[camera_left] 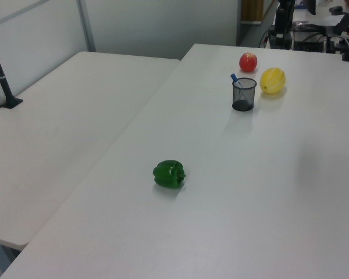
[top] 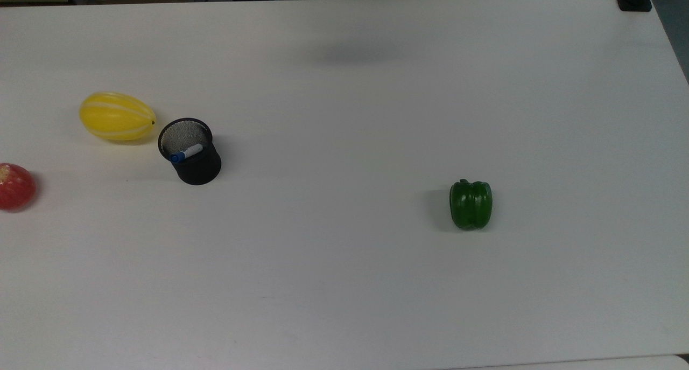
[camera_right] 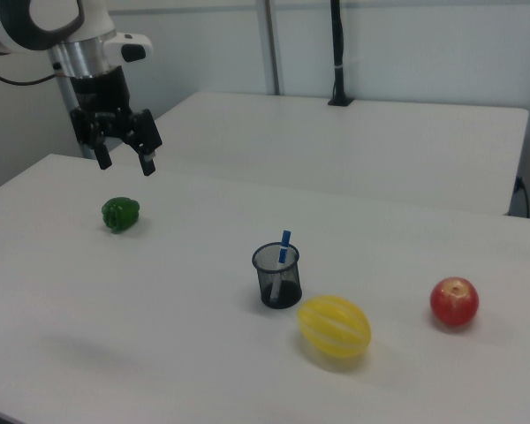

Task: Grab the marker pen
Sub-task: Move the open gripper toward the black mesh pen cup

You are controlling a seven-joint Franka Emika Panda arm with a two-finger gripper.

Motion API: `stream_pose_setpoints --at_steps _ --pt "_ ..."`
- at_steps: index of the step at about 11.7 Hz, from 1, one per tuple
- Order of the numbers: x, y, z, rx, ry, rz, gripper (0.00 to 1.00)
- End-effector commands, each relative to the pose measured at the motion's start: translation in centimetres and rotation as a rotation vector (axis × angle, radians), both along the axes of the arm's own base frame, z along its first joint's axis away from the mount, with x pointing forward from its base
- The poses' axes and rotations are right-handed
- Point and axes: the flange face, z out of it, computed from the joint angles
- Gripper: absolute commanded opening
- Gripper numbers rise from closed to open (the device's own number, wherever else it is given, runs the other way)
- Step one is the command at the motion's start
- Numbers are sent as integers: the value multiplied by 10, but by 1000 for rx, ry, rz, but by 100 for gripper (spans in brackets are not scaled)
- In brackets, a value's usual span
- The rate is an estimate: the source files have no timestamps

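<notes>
Robot lab: white tables (camera_left: 75, 116), partition panels (camera_right: 406, 53).

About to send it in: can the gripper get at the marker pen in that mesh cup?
Probably yes. The marker pen pokes above the mesh cup rim, nothing over it; the open gripper hangs well away.

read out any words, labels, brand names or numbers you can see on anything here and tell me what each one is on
None: no words, labels, brands or numbers can be read.
The marker pen standing in the black mesh cup: any print on it is too small to tell.
The green pepper, yellow melon, red apple and the gripper: no readable text.
</notes>
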Motion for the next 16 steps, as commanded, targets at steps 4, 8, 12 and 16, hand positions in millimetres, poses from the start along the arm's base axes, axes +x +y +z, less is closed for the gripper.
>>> stream_pose_setpoints --at_steps 4,8,12,16 --pt "-5 5 3 -6 25 26 100" --pt "-6 -3 1 -7 44 31 100" --pt "-5 -33 6 -4 43 37 100" --pt "35 -80 -4 3 -14 -37 100"
